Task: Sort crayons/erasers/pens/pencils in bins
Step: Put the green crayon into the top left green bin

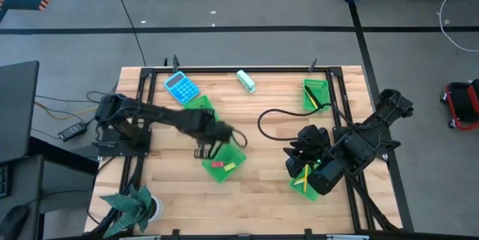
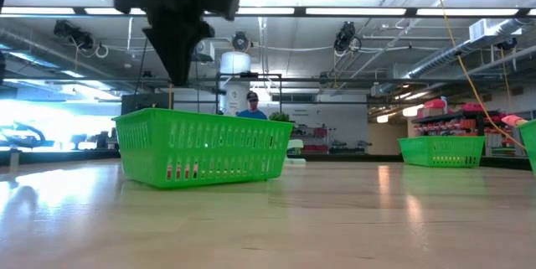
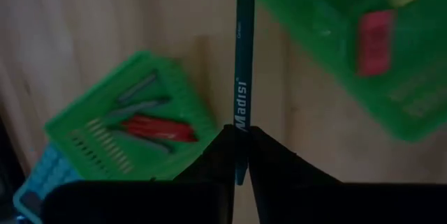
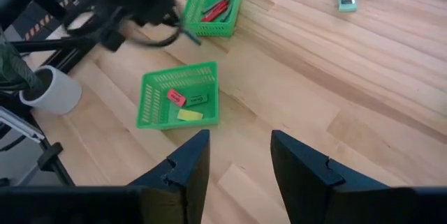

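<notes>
My left gripper point(image 3: 239, 155) hangs above the bare wood between two green bins and is shut on a dark teal crayon point(image 3: 241, 70) with white lettering. In the high view it point(image 1: 221, 137) sits just beyond the bin point(image 1: 223, 161) that holds small red, yellow and green erasers. The other bin point(image 3: 133, 123), by the blue calculator, holds red and dark crayons. My right gripper point(image 4: 239, 155) stands open and holds nothing, above the near right bin point(image 1: 307, 182), which has a yellow stick in it. My left gripper pinches the crayon between its two fingertips near one end point(image 3: 240, 135), with only a short stub showing on the other side. The fingers come from above, pointing steeply down, and lie across the crayon. The crayon juts out from them, lifted clear of the table.
A fourth green bin point(image 1: 316, 94) with a dark stick and a yellow one stands at the far right. The blue calculator point(image 1: 180, 87) and a teal-and-white block point(image 1: 246, 81) lie near the far edge. A potted plant point(image 1: 135, 206) stands at the near left corner. A black cable point(image 1: 273, 124) loops mid-table.
</notes>
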